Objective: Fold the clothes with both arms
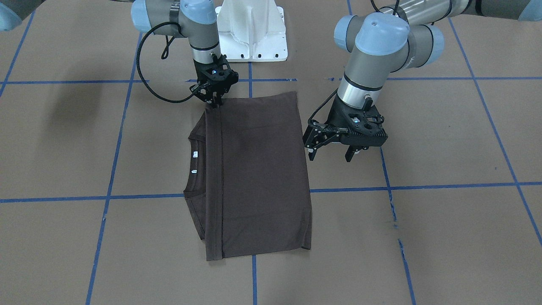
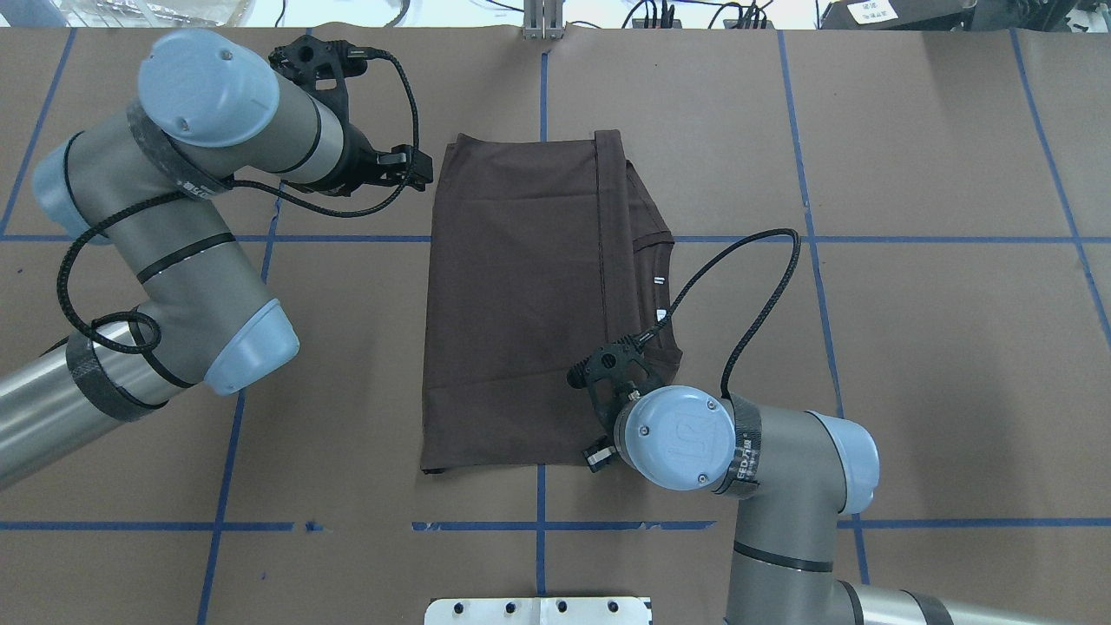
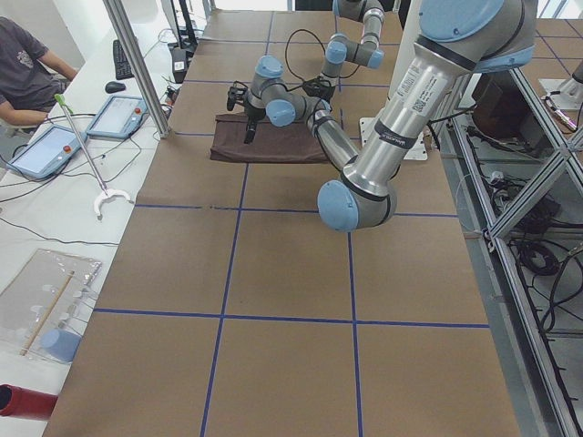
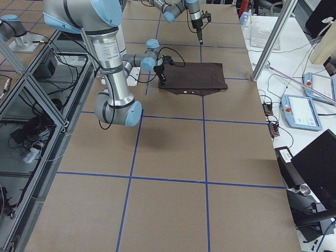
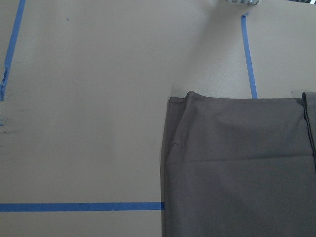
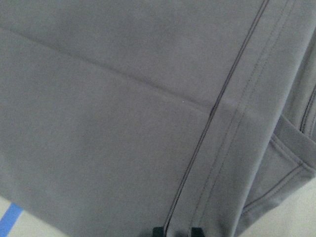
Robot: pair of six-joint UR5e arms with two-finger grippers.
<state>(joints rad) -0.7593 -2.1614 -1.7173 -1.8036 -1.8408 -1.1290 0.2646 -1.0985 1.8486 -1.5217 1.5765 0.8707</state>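
Half-fold judged complete; next, a second fold across is called for, with both end corners taken.
The T-shirt (image 1: 258, 178) is laid folded on the table (image 1: 444, 220); the left gripper (image 1: 330, 154) is held spread and tilted just beside its edge; farther, the right gripper (image 1: 214, 101) is stood vertical, part open at the hem corner.

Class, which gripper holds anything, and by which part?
Neither yet: the right gripper is still part open at the T-shirt's hem corner; the left gripper is open, empty.
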